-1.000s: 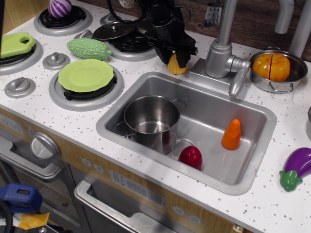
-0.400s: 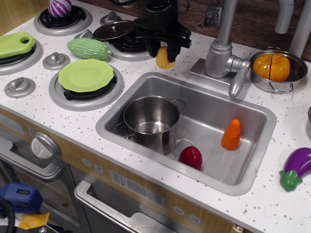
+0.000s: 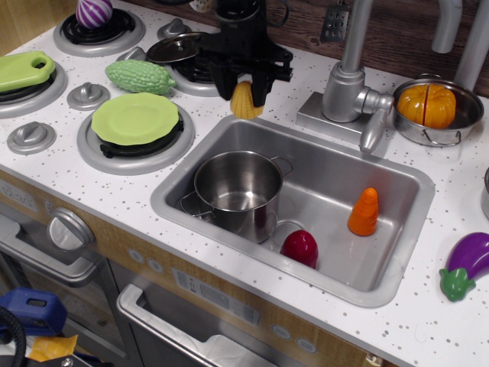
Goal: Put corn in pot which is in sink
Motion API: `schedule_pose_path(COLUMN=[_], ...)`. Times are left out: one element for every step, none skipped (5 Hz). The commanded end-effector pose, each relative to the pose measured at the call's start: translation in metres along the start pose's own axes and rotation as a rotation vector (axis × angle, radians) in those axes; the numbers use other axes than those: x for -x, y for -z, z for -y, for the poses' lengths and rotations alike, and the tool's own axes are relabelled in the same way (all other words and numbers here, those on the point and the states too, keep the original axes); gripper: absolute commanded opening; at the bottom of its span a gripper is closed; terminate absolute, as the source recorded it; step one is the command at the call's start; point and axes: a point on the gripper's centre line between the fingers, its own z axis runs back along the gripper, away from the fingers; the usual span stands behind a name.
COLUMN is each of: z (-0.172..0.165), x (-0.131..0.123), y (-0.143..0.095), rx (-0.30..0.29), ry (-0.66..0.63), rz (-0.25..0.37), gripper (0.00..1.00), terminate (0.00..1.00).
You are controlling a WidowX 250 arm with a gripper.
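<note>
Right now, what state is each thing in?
pincer: shut on corn
corn: held, above the sink's back rim
pot: upright, empty, in the sink
carrot: standing in sink
green plate: bare, on a burner

I look all over and I can't find any words, numbers or signs to read. The light strip (image 3: 210, 294) on the front of the cabinet, under the sink (image 3: 397, 279), has some tiny marks on it, but they are too small and blurry for me to tell. The round buttons (image 3: 155, 265) beside it show nothing I can read either.
</note>
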Motion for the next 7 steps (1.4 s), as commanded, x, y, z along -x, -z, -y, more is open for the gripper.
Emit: schedule_pose_path(z=[-0.003, -0.004, -0.002, 0.002, 0.002, 0.002, 0.002], x=[0.007, 0.018, 0.026, 0.033, 0.033, 0.033, 0.033], y=[-0.014, -0.001, 0.001, 0.002, 0.002, 0.002, 0.002], rx=[0.017, 0.046, 0.044, 0.03, 0.03, 0.03, 0.03], ry=[-0.062, -0.096, -0.121, -0.156, -0.156, -0.156, -0.156], rz=[0.074, 0.082, 0.076, 0.063, 0.063, 0.063, 0.063], gripper=[0.0, 0.0, 0.0, 1.0, 1.0, 1.0, 1.0], terminate=[0.0, 0.0, 0.0, 0.0, 0.0, 0.0, 1.0])
